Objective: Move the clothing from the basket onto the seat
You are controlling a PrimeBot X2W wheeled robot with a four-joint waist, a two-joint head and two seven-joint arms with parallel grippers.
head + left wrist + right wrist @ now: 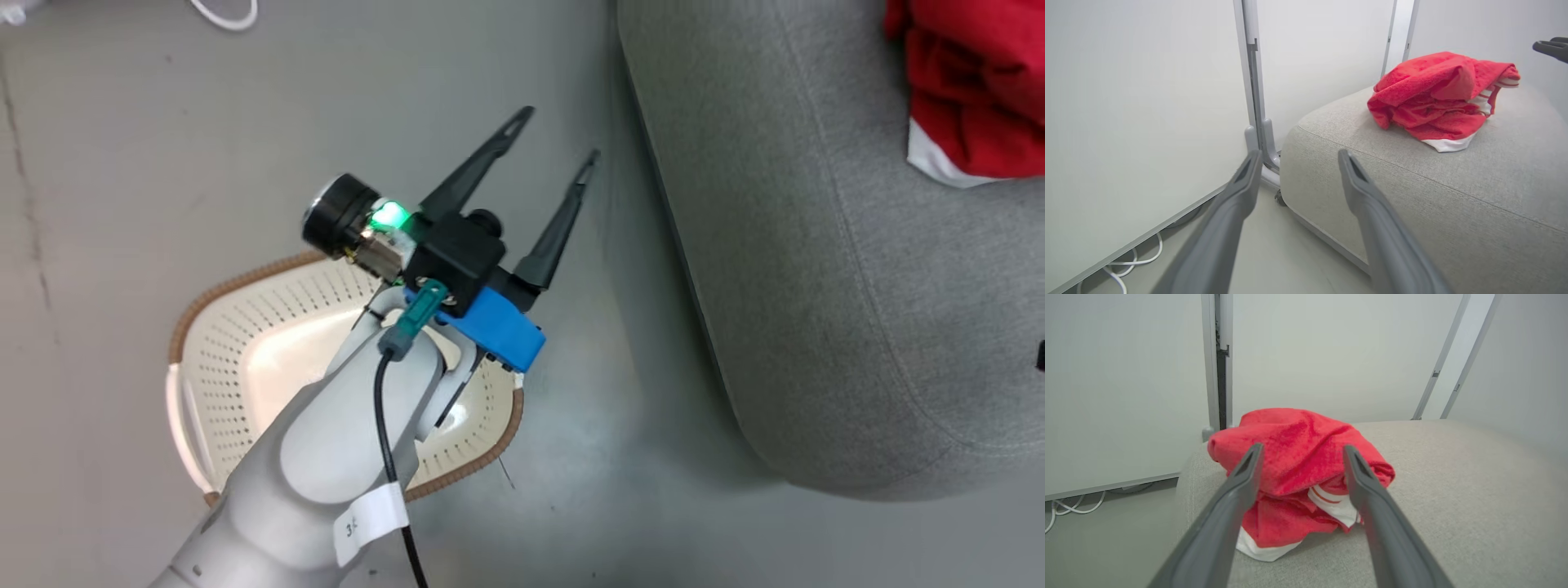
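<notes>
The red clothing [1298, 428] lies in a crumpled heap on the grey seat [1453, 477], white trim showing at its lower edge. My right gripper [1303, 449] is open just in front of the heap, its fingers apart and gripping nothing. The clothing [971, 82] sits at the seat's [816, 245] far right in the head view. The cream basket [245, 327] with a brown rim stands on the floor, its visible inside bare, partly hidden by my left arm. My left gripper [561, 133] hangs open above the floor between basket and seat, holding nothing.
White cables [1126, 265] run along the floor under a pale wall panel. A metal post [1251, 81] stands at the seat's corner. The seat's rounded edge [1306, 192] is close to my left gripper [1298, 155]. A dark right-gripper finger [1551, 45] shows beyond the clothing [1433, 94].
</notes>
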